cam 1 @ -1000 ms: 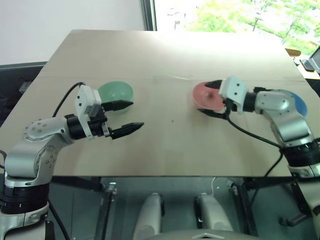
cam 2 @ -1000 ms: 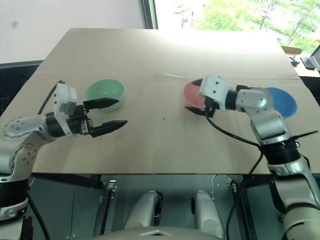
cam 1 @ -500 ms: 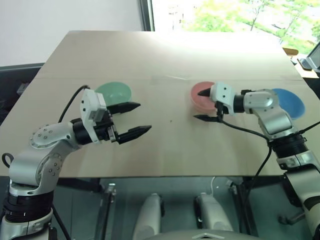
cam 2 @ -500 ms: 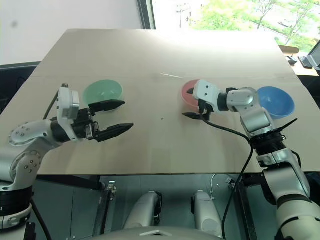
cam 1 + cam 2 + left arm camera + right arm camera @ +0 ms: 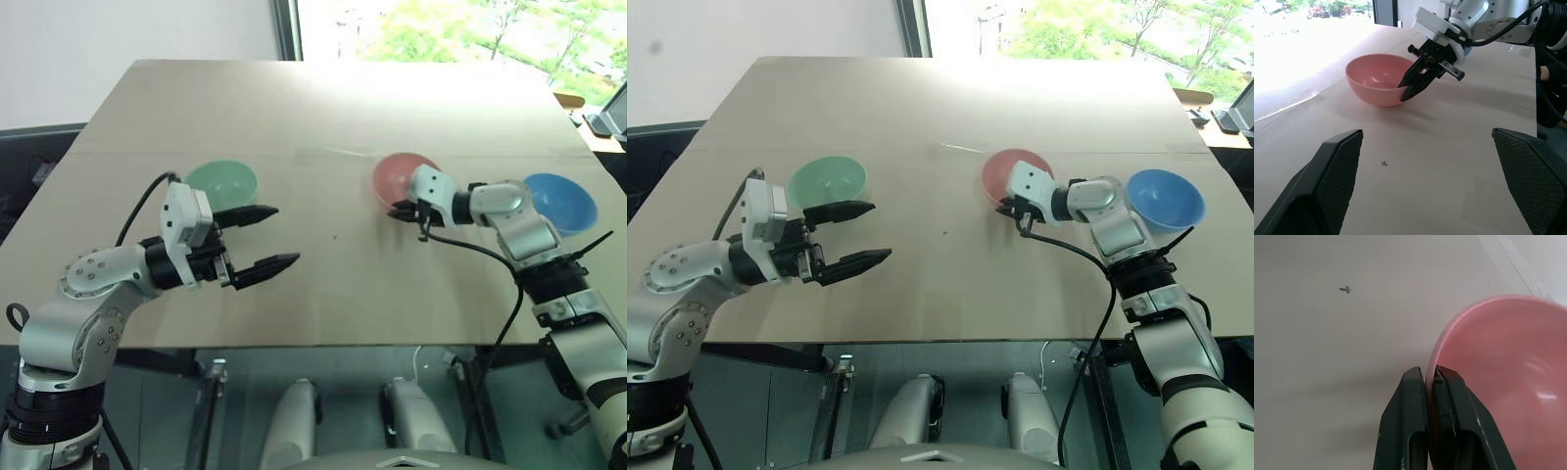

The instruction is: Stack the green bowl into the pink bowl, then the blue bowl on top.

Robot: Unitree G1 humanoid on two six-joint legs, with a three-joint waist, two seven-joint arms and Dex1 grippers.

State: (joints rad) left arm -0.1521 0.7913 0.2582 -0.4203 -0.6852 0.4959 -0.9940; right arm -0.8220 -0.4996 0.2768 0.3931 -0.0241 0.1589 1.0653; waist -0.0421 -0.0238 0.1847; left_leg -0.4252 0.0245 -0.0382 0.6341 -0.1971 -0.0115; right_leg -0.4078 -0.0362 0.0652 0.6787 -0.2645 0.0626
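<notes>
The pink bowl (image 5: 400, 174) sits right of the table's middle. My right gripper (image 5: 400, 209) is shut on its near rim; in the right wrist view one finger is inside and one outside the pink wall (image 5: 1503, 357). The green bowl (image 5: 222, 181) rests at the left, just behind my left gripper (image 5: 280, 235), which hovers open and holds nothing, pointing toward the middle. The blue bowl (image 5: 561, 201) stands at the far right, behind my right forearm. The left wrist view looks between its wide-apart fingers (image 5: 1327, 188) at the pink bowl (image 5: 1376, 81) and the right gripper (image 5: 1404, 93) pinching it.
The wooden table (image 5: 323, 108) has bare room across its far half and between the green and pink bowls. A black cable (image 5: 470, 252) trails from my right wrist over the table's near right edge. A small dark speck (image 5: 334, 236) marks the tabletop's middle.
My right gripper came down over the pink bowl's near rim and shut on it. The left gripper stays open in about the same place.
</notes>
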